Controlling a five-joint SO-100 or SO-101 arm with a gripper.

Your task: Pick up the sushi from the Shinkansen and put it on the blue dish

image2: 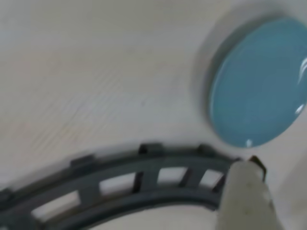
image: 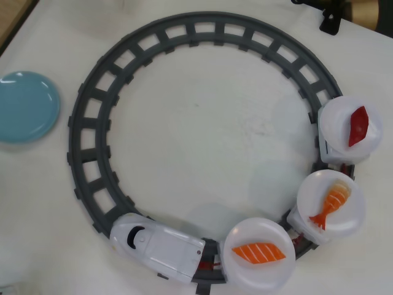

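In the overhead view the white Shinkansen [image: 158,246] sits on the grey ring track [image: 83,132] at the bottom. It pulls three cars topped with round white plates. The sushi [image: 258,252], orange salmon with white stripes, lies on the first plate [image: 258,228] behind the engine. The blue dish [image: 26,106] lies empty at the far left, outside the track. The blurred wrist view shows the blue dish [image2: 261,81] at upper right, a stretch of track [image2: 124,184], and one pale finger [image2: 244,191] of my gripper at lower right. The other finger is out of view, and nothing shows in the grip.
An orange shrimp piece [image: 331,204] lies on the second plate and a dark-red tuna piece [image: 358,125] on the third, at the right of the track. A black part of the arm's mount [image: 331,19] stands at the top right. The table is white.
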